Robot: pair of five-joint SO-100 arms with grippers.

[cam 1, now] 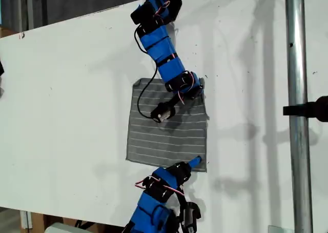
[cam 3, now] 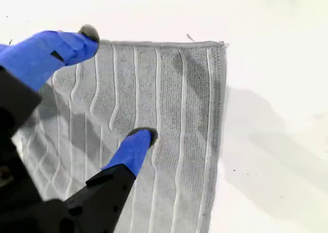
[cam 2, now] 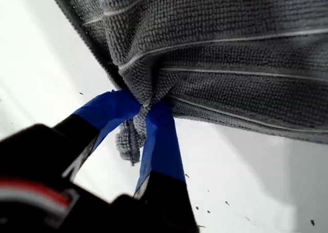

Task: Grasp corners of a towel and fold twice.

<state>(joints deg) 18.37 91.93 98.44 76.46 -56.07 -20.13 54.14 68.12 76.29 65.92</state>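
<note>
grey towel (cam 2: 230, 53) corner pinched in my first hand (cam 2: 146, 112).

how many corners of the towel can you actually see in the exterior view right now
3 clearly: both on the exterior view's left side of the towel, the upper corner and the lower, plus the lower right one. The other may be hidden: pinched by my first gripper.

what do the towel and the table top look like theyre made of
The towel looks like soft woven or knitted microfibre, matte grey: the first wrist view shows a nubbly looped texture with thin pale stripes, and it bunches where my first gripper pinches a corner. The table top looks like smooth, hard white board, perhaps laminate or painted; it is flat with faint dark specks and a slight sheen.
</note>
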